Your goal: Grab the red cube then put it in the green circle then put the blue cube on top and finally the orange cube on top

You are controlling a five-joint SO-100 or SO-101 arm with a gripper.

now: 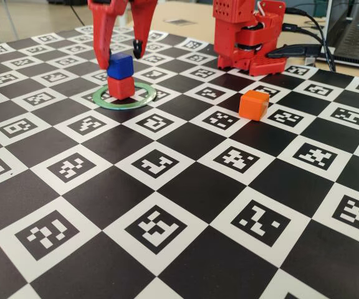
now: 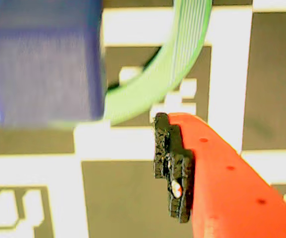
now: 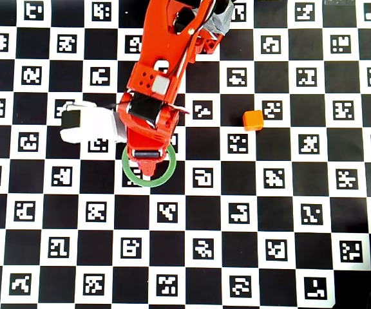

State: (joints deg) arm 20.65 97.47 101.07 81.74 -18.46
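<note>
Now the tool (image 1: 124, 48) stands released, jaws straddling the blue cube (image 1: 120, 65) stacked on the red cube (image 1: 121, 87); the orange cube (image 1: 253, 104) lies well apart.

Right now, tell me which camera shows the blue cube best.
The fixed view: the blue cube shows whole and sharp, sitting on the red cube inside the green circle. The wrist view shows it blurred and cut off at the frame edge. In the overhead view the arm hides it.

Blue cube (image 1: 120, 65) atop red cube (image 1: 121, 87), seemingly inside green circle (image 1: 143, 99).
</note>
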